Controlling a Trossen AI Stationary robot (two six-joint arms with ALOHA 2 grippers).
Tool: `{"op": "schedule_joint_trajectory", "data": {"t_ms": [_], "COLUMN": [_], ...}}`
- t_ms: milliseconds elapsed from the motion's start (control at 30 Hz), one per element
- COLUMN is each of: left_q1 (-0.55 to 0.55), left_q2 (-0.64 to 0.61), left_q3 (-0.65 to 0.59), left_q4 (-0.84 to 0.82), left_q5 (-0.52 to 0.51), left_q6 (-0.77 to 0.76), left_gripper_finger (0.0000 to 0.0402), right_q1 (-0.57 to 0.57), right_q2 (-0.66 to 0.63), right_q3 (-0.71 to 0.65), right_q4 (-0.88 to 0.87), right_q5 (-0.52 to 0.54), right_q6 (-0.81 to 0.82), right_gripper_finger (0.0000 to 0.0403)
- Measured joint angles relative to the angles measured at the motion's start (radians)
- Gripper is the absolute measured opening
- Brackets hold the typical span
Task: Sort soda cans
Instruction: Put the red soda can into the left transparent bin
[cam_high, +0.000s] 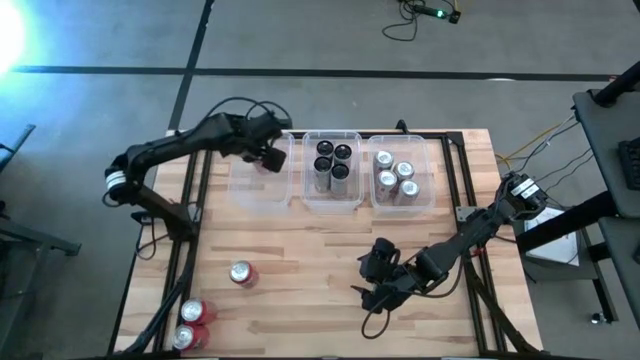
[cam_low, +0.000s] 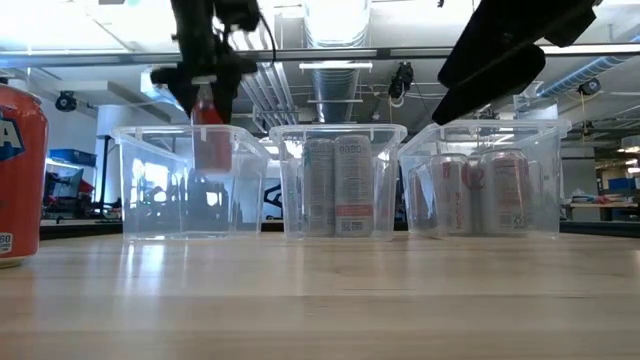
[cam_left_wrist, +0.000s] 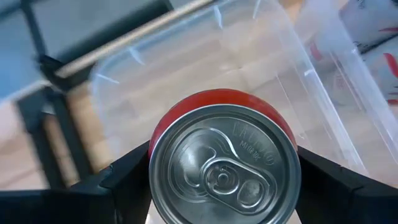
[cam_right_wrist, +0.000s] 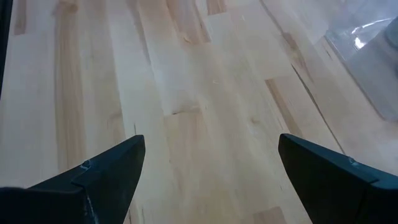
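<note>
the left gripper (cam_high: 268, 157) grasps a red can (cam_left_wrist: 222, 163) above the bare left bin (cam_high: 240, 190), clear of its walls. black cans (cam_high: 332, 165) fill the middle bin, silver cans (cam_high: 396, 178) the right; three red cans (cam_high: 240, 273) stand on the table's near left. the right gripper (cam_high: 380, 280) waits spread over bare wood.

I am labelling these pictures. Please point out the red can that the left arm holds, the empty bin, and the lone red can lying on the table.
held red can (cam_left_wrist: 222, 167): left wrist view, its silver top.
empty bin (cam_high: 258, 195): high view, its near rim.
lone red can (cam_high: 241, 273): high view, its silver top.

Grey floor (cam_high: 300, 35), exposed ceiling ducts (cam_low: 335, 75)
</note>
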Motion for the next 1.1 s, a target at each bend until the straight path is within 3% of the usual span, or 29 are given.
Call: {"op": "schedule_joint_trajectory", "data": {"t_ms": [133,300,767,1100], "left_q1": [0.061,0.114,0.128,0.184], "left_q2": [0.018,0.062,0.235,0.25], "left_q3": [-0.093,-0.144,-0.106,-0.119], "left_q4": [0.102,0.132,0.157,0.155], "left_q5": [0.059,0.058,0.08,0.096], "left_q6": [0.003,0.007,-0.032,-0.11], "left_gripper_finger": [0.0283,0.0283,0.0283,0.0283], "right_q1": [0.0,0.0,0.0,0.007], "right_q2": [0.0,0.0,0.0,0.0], "right_q3": [0.0,0.0,0.0,0.0], "right_q4": [0.0,0.004,0.004,0.004], "right_q5": [0.0,0.0,-0.001,-0.008], "right_q6": [-0.003,-0.003,0.01,0.01], "right_gripper_finger": [0.0364,0.0364,0.0364,0.0364]}}
